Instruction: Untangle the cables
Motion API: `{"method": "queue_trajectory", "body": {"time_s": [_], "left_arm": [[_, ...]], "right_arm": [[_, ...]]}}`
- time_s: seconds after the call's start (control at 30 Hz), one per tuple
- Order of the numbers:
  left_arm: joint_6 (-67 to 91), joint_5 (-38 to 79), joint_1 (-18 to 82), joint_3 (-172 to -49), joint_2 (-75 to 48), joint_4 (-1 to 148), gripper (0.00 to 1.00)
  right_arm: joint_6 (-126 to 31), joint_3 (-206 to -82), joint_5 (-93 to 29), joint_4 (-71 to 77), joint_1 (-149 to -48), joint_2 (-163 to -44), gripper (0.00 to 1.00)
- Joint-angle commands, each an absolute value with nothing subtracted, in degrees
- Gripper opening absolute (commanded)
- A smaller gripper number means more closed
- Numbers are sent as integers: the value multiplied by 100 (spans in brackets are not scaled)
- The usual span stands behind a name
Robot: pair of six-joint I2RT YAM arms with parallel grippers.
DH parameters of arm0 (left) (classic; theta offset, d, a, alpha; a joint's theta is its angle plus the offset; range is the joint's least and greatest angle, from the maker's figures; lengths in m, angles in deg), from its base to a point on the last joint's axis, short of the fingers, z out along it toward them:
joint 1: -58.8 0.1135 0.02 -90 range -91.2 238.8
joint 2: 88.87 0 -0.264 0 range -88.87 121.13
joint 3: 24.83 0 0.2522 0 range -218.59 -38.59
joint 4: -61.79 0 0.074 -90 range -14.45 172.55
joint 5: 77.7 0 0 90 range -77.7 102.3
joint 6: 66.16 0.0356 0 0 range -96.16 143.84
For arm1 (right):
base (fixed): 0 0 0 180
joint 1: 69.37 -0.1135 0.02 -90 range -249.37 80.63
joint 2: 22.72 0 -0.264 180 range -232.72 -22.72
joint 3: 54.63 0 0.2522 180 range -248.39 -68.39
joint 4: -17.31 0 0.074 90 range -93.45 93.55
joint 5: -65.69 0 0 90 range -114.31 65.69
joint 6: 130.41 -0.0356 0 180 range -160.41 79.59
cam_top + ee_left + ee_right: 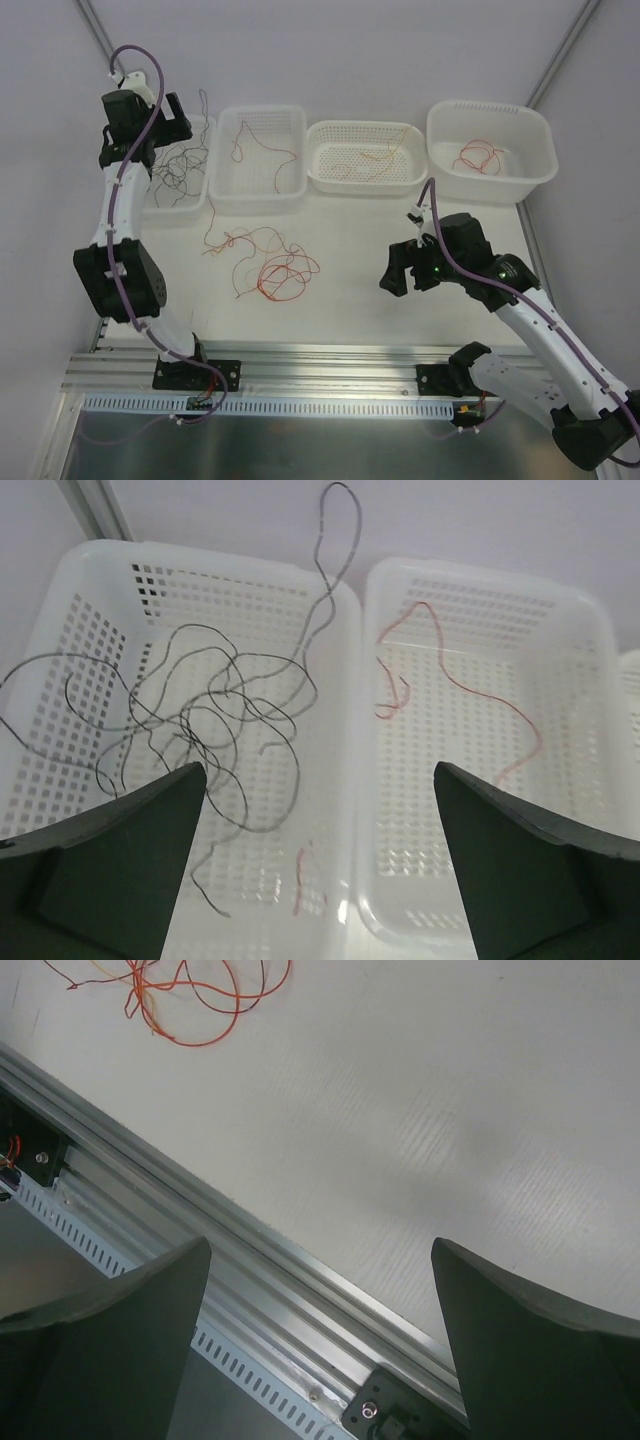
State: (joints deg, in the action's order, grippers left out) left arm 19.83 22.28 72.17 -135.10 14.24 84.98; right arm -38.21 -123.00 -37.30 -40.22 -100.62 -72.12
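A loose tangle of red, dark red and orange cables (270, 268) lies on the white table, and its edge shows in the right wrist view (190, 1000). A dark grey cable (220, 710) lies coiled in the leftmost basket (60, 630), one loop trailing over the back rim. My left gripper (318, 770) hangs open above that basket with nothing between its fingers; from above it (170, 120) sits at the far left. A dark red cable (440, 670) lies in the second basket (590, 680). My right gripper (403, 272) is open and empty above the table, right of the tangle.
Four white baskets line the back: the leftmost (195, 205), the second (255, 195), the third (365, 185) holding an orange-yellow cable (365, 160), the fourth (495, 185) holding a bright red cable (478, 155). An aluminium rail (320, 365) runs along the near edge.
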Motion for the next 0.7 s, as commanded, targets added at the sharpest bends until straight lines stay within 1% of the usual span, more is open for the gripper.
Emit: {"method": "queue_trajectory", "body": {"time_s": [0.0, 0.23, 0.37, 0.57, 0.67], "left_arm": [[1462, 2067, 6892, -12478, -75, 8390, 99], [732, 2205, 6215, -10444, -1889, 9075, 99], [337, 2583, 5663, -9250, -2784, 9322, 99], [-357, 2576, 4942, -7940, -3463, 9427, 99], [-542, 2452, 4589, -7683, -3263, 9436, 99]], "right_arm": [[-4014, -12315, -3855, -3627, -10294, -7360, 97], [-4401, -12262, -3635, -3338, -10698, -7571, 97], [-4690, -12113, -3574, -3012, -10874, -7712, 97], [-4937, -11937, -3381, -2607, -11226, -7984, 98], [-5016, -11797, -3327, -2309, -11384, -8238, 98]]}}
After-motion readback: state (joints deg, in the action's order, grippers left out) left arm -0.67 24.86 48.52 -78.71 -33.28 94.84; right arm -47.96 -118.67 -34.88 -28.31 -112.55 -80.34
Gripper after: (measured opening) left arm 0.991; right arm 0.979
